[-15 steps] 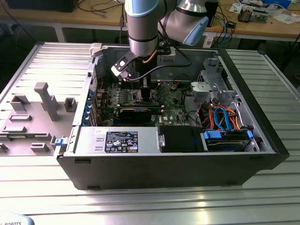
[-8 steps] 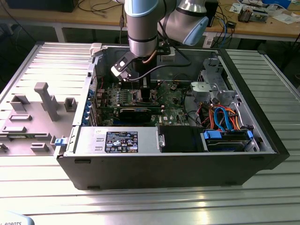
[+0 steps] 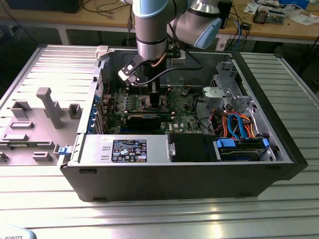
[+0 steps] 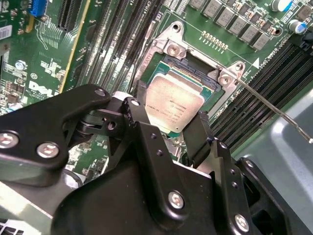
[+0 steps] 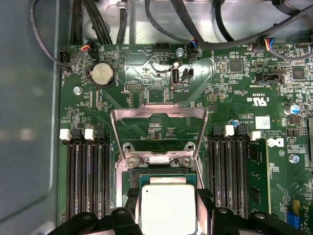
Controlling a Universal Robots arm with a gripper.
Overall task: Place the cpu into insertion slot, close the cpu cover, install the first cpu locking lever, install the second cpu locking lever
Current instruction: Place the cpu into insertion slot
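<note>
The gripper (image 4: pixel 168 128) pinches the cpu (image 4: pixel 168 104) by 2 opposite edges to hold it level over the insertion slot (image 4: pixel 182 64); the cpu cover (image 5: pixel 157 111) stands swung open for access.

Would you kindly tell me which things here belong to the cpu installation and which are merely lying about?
Belonging to the job:
cpu, held between the fingers
insertion slot
cpu cover, standing open
locking lever

Just lying about:
coin battery
memory slots
blue drive cables
grey fixture tray
</note>
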